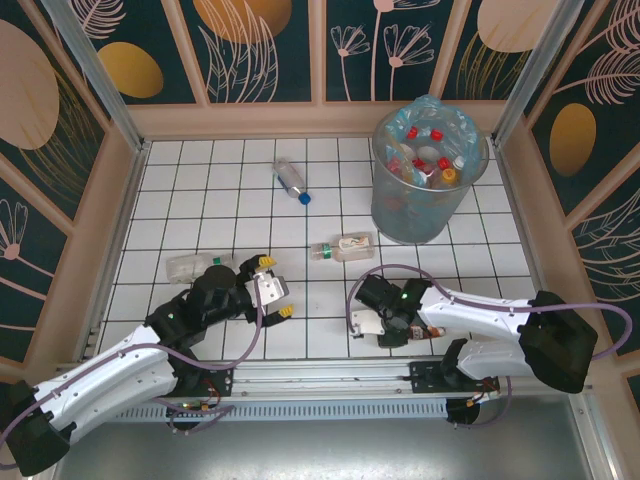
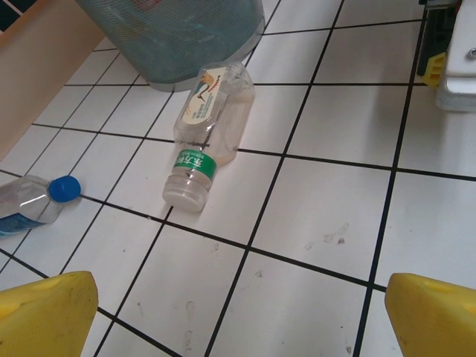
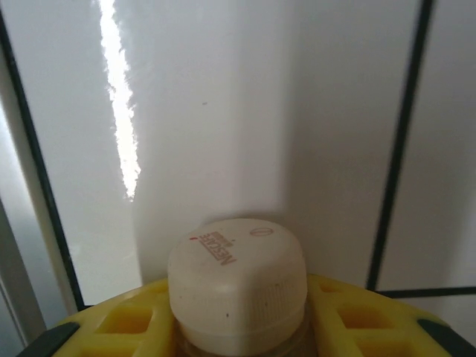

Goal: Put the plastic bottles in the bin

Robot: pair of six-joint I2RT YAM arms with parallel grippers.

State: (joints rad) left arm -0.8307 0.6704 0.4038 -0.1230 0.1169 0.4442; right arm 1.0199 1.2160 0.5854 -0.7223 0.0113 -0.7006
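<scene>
Right arm has a bottle, left arm is empty.
Top: we see left gripper (image 1: 277, 287) spread wide, holding nothing; right gripper (image 1: 372, 325) low on tiled table (image 1: 180, 190), bin (image 1: 425, 212) well ahead. Left wrist: green-label bottle (image 2: 207, 134) lies ahead, near bin. Right wrist: jaws closed on white-capped bottle (image 3: 236, 282).

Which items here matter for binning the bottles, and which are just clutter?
Job: bin; bottles already inside; blue-capped bottle; green-labelled bottle; clear bottle at left; white-capped bottle in the right tool.
Just there: purple cables; patterned wall panels.
</scene>
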